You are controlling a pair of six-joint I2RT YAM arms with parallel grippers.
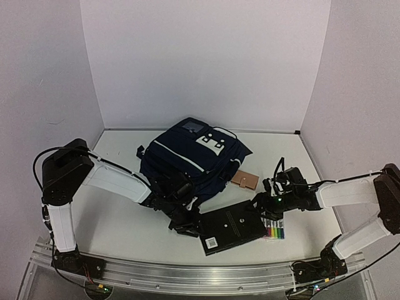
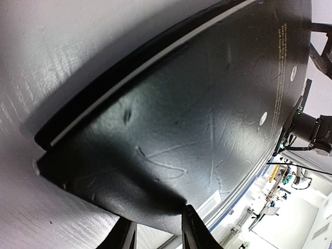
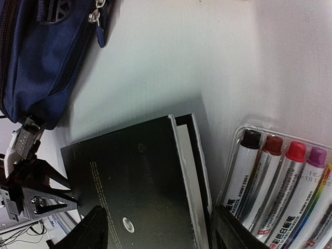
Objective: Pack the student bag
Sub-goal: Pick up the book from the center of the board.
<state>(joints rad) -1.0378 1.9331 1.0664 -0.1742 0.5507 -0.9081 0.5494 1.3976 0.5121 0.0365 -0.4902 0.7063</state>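
The student bag (image 1: 190,156), a navy backpack with white stripes, lies at the table's middle; its corner with a zip shows in the right wrist view (image 3: 41,57). In front of it lies a black notebook (image 1: 230,228). My left gripper (image 1: 186,225) is low at the notebook's left edge. In the left wrist view its jaws (image 2: 160,233) stand apart, one fingertip (image 2: 193,225) against the notebook's corner (image 2: 197,129), the other over bare table. My right gripper (image 1: 262,205) is open over the notebook's right edge (image 3: 181,171), its far finger (image 3: 231,231) above a marker pack.
A clear pack of coloured markers (image 1: 274,228) (image 3: 282,192) lies against the notebook's right side. A small brown wallet-like item (image 1: 245,180) sits between the bag and the notebook. Walls close off the table on three sides.
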